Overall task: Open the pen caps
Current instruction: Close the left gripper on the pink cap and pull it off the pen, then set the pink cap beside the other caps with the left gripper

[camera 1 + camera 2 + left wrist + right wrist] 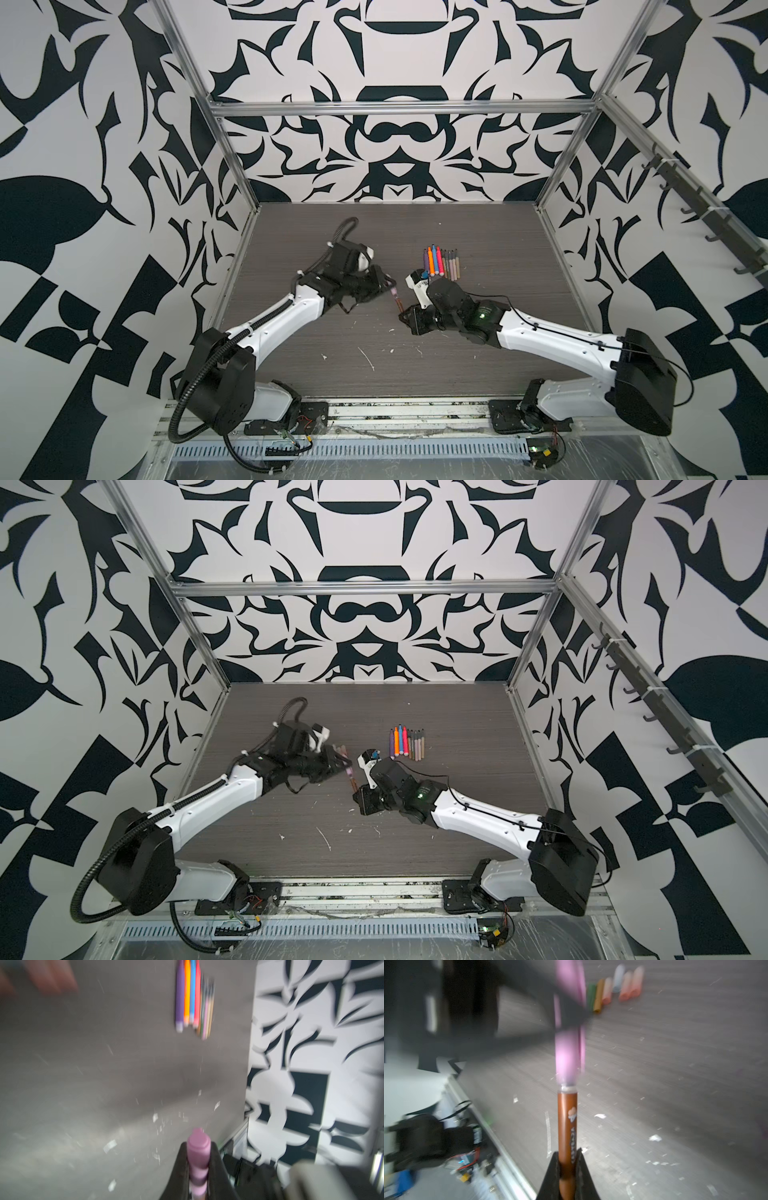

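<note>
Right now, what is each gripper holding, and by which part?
The right gripper clamps the brown pen by its barrel; the left gripper clamps the lilac-pink cap at that pen's far end, by its sides.

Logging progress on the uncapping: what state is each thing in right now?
left pincer: shut on the lilac cap.
right pincer: shut on the brown pen.
lilac cap: at the brown pen's end, seating blurred.
row of pens: uncapped, lying side by side.
loose caps: off, lying together.
</note>
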You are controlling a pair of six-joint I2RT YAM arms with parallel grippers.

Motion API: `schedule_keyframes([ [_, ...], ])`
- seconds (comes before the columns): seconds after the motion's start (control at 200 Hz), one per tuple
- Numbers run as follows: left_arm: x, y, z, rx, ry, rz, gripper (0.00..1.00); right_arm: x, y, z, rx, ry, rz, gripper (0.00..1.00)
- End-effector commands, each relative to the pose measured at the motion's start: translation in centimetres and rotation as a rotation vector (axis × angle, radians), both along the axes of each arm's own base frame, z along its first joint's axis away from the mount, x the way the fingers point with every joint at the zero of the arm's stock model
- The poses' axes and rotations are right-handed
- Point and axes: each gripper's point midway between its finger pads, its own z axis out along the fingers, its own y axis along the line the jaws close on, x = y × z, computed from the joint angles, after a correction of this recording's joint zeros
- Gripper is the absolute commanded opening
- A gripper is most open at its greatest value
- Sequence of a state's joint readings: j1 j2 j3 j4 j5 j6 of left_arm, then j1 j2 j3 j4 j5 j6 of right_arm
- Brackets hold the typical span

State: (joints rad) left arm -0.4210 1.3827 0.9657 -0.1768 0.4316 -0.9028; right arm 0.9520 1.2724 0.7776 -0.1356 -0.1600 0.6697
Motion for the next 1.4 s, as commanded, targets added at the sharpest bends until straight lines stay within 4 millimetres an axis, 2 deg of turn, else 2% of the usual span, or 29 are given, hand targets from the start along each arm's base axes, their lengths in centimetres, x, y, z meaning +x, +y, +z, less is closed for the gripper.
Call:
schedule_keyframes([
  [0.0,5.9,9.0,2.4,0.055,-0.079,0.227,0.00,-2.8,-1.6,-2.8,-0.036,0.106,-0.027,0.00],
  [0.04,6.1,9.4,2.5,0.057,-0.075,0.220,0.00,-3.0,-2.0,-2.9,-0.043,0.106,-0.031,0.00],
  [0.115,5.5,8.6,2.2,0.057,-0.068,0.175,0.00,-2.9,-2.8,-2.3,-0.049,0.077,-0.045,0.00],
  [0.225,3.7,8.5,-0.3,0.080,-0.034,0.150,0.00,-2.1,-4.1,-1.3,-0.085,0.011,-0.065,0.00],
  [0.355,1.5,9.7,-3.1,0.161,0.003,0.149,0.00,-0.8,-5.2,-0.8,-0.127,-0.039,-0.091,0.00],
  [0.485,0.3,10.9,-5.0,0.237,0.020,0.167,0.00,0.2,-6.6,-0.5,-0.169,-0.089,-0.117,0.00],
  [0.585,-0.3,11.9,-6.7,0.300,0.051,0.180,0.00,0.8,-8.5,-0.7,-0.212,-0.121,-0.153,0.00],
  [0.775,-0.5,12.4,-9.2,0.351,0.099,0.170,0.00,1.4,-12.6,-2.7,-0.332,-0.153,-0.219,0.00],
  [0.89,-0.3,12.5,-10.4,0.375,0.111,0.158,0.00,1.1,-14.1,-4.6,-0.372,-0.132,-0.236,0.00],
  [1.095,0.1,12.6,-11.8,0.392,0.110,0.149,0.00,0.5,-15.3,-6.4,-0.381,-0.137,-0.253,0.00],
  [1.395,0.7,13.6,-12.9,0.465,0.118,0.144,0.00,0.5,-15.7,-6.1,-0.346,-0.170,-0.277,0.00],
])
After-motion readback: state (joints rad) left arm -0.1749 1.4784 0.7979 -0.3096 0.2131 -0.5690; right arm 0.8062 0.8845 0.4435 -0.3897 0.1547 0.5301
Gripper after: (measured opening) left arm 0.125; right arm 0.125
